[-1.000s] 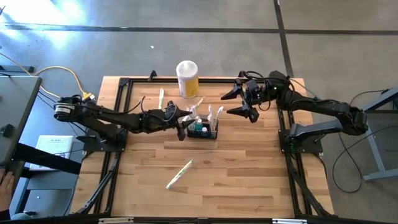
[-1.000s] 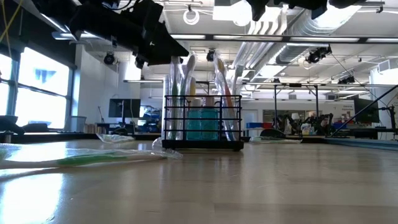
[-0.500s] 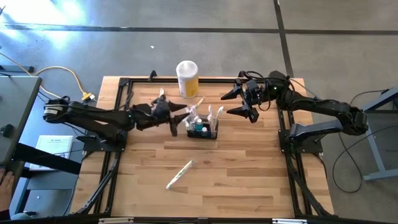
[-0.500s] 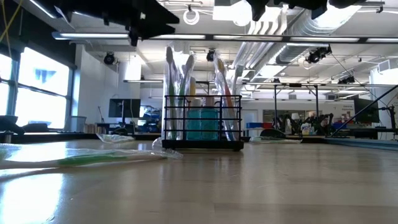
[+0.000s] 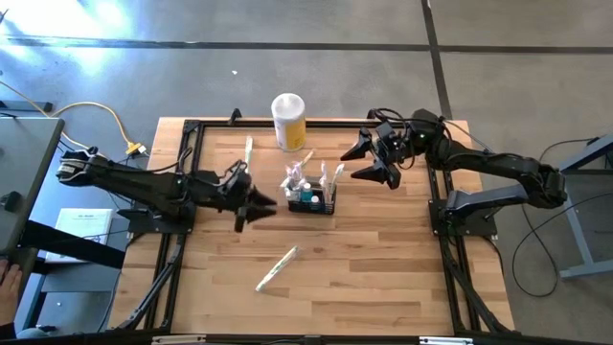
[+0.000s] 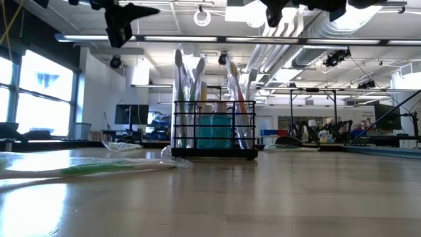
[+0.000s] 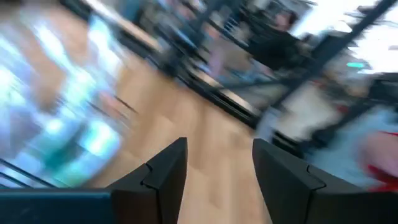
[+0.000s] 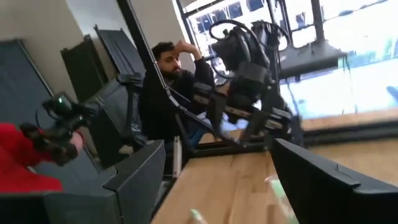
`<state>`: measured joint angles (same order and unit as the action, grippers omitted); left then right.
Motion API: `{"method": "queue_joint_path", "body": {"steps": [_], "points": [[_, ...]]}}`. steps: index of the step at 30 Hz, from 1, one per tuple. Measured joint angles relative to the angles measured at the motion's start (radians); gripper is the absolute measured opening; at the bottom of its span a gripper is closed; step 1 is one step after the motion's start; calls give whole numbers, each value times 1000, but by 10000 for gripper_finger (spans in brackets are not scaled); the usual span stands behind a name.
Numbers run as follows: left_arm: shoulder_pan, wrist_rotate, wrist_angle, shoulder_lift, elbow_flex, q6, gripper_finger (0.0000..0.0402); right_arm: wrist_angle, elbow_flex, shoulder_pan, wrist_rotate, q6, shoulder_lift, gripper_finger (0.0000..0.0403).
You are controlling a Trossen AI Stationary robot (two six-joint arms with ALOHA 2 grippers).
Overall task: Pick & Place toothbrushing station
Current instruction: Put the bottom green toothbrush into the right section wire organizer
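My left pincer (image 5: 257,205) hangs above the worktop with its two dark fingers spread and nothing between them, just to the left of the small black wire-mesh basket (image 5: 313,197). A strip of bare wood separates the fingertips from the basket's near wall. My right pincer (image 5: 368,161) is likewise released, its fingers wide apart, hovering off the basket's far right corner and clear of it.

The basket sits upright on the light wooden worktop (image 5: 364,259), a little behind the middle, holding wrapped toothbrushes (image 6: 189,99) that stand up out of it and a teal bottle (image 6: 213,131). Behind it, near the back edge, stands a tall yellow-and-white canister (image 5: 288,120), apart from the basket. A wrapped toothbrush (image 5: 248,150) lies flat behind my left pincer, and another wrapped toothbrush (image 5: 276,267) lies flat on the front half of the worktop, well apart from the basket. A black frame rail (image 5: 185,163) runs along the sides. The wood in front and to the right of the basket is open.
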<state>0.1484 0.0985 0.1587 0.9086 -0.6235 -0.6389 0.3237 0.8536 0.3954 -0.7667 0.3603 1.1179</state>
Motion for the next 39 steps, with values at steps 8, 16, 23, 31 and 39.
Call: {"method": "queue_joint_path", "body": {"steps": [8,16,23,31,39], "points": [[106,-105,24,29,-6,-165,175,-7,0,-6,-102,65,-2,288],[287,63,-78,108,-149,-151,146,-45,0,-90,-89,147,-47,283],[428,115,-353,238,-381,-202,126,-65,0,-239,-39,220,-87,282],[573,173,-828,496,-727,-312,119,-219,0,-518,339,213,-99,282],[590,254,-1098,709,-832,-443,119,-280,0,-754,700,222,-86,282]]}}
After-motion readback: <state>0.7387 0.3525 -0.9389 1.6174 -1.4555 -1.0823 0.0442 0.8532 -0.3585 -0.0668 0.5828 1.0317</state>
